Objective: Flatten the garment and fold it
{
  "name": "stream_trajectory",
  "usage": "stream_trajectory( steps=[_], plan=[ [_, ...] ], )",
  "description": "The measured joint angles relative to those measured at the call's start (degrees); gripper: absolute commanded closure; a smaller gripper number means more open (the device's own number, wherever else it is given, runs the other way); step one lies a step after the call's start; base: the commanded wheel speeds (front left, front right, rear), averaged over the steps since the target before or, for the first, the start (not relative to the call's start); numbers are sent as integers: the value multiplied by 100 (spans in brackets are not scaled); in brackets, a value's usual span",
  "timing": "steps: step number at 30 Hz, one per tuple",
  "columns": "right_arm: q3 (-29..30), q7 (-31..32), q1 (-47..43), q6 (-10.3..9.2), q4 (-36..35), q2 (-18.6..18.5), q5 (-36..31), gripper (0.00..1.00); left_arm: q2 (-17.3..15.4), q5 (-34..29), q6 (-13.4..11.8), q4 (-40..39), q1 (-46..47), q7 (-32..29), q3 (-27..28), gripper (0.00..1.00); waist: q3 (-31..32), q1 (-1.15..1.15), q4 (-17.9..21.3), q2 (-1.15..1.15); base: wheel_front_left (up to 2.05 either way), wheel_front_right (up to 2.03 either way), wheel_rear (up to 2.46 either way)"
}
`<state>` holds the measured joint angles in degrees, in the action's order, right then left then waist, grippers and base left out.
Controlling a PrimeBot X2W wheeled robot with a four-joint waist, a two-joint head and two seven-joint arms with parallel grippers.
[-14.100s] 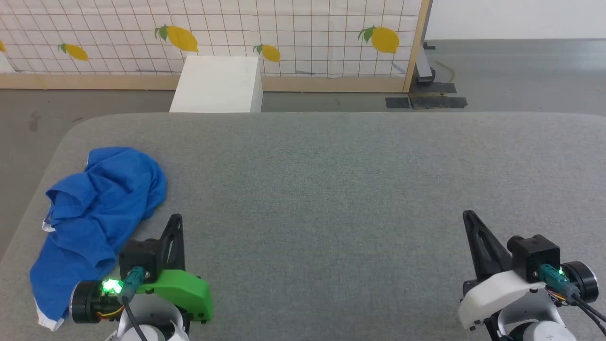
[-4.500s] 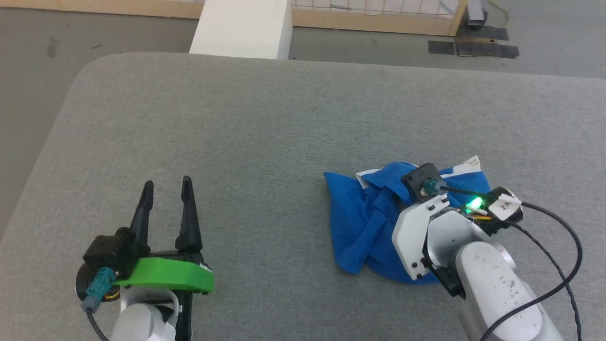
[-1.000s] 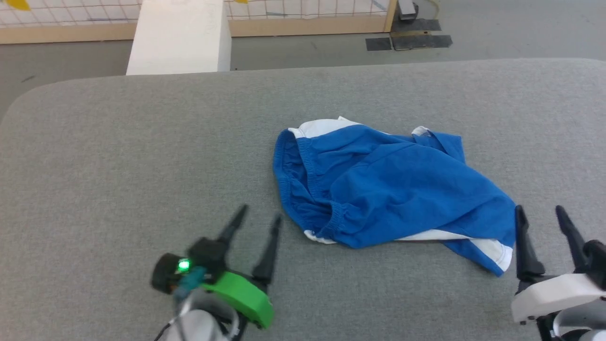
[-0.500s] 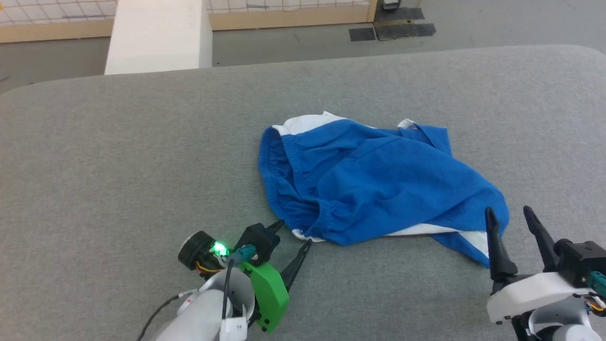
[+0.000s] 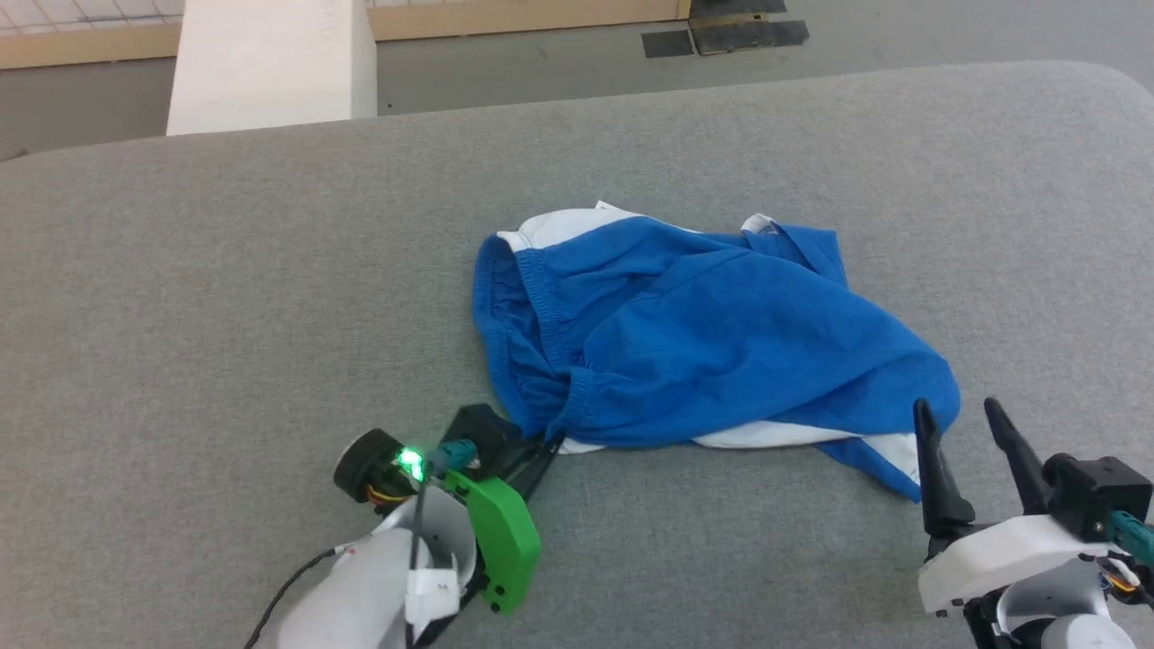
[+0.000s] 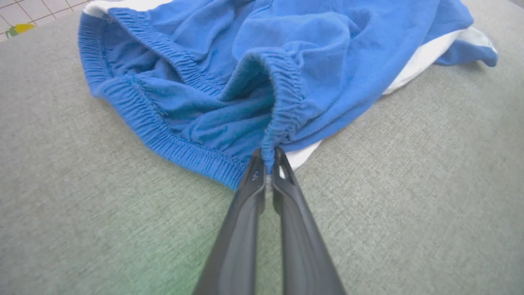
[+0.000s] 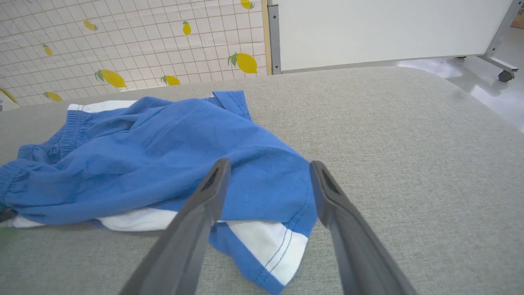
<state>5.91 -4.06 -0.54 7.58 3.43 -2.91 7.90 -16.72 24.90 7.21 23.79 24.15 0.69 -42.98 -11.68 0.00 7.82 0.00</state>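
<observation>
1. Head view: the garment (image 5: 703, 333) lies crumpled at the middle of the grey tabletop (image 5: 225, 315), with its open waistband (image 5: 505, 306) toward 9 o'clock and a white-banded leg trailing toward 4 o'clock. The left fingers (image 5: 532, 464) sit at the garment's 7 o'clock edge. A moment ago they were spread just short of the cloth; now they have reached it. The right fingers (image 5: 933, 478) wait at the 4 o'clock corner, as wide apart as before and holding nothing.
2. Left wrist view: the left fingers (image 6: 245, 213) are pressed together on a gathered pinch of the elastic waistband (image 6: 286, 94). Blue fabric rises from their tips toward 12 o'clock.
3. Right wrist view: the right fingers (image 7: 196, 217) are splayed wide, straddling the leg hem (image 7: 270, 241) with its white band. I cannot tell whether they touch it.
4. Judgement: flattening has only begun. With 1 waistband hold secured, the garment can be pulled out once the right fingers take the hem. Folding is still well ahead.
</observation>
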Motion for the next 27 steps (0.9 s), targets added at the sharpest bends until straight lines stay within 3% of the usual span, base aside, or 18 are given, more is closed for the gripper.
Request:
stream_trajectory(
  steps=[1,2,3,11,19,27],
  plan=[
    [1,97,-2,0,31,1,21,0,10,82,-45,2,-5,23,68,100,9,0,-20,0,0,0,0],
    [10,695,-34,0,204,1,191,0,21,345,-275,-37,-74,93,350,100,26,0,-90,0,0,0,0],
    [11,883,-53,0,240,0,269,0,22,402,-323,-65,-114,105,401,100,25,0,-114,0,0,0,0],
    [40,1930,-71,0,448,5,576,0,43,554,-430,-292,-270,134,455,100,-60,0,-306,0,0,0,0],
    [38,2437,-72,-1,315,-16,645,0,46,555,-430,-359,-270,134,415,100,-115,0,-440,0,0,0,0],
    [-240,2816,-470,-1,-569,-1,409,0,35,595,-431,-388,-270,140,391,100,-70,0,-394,1,0,0,0]
  ],
)
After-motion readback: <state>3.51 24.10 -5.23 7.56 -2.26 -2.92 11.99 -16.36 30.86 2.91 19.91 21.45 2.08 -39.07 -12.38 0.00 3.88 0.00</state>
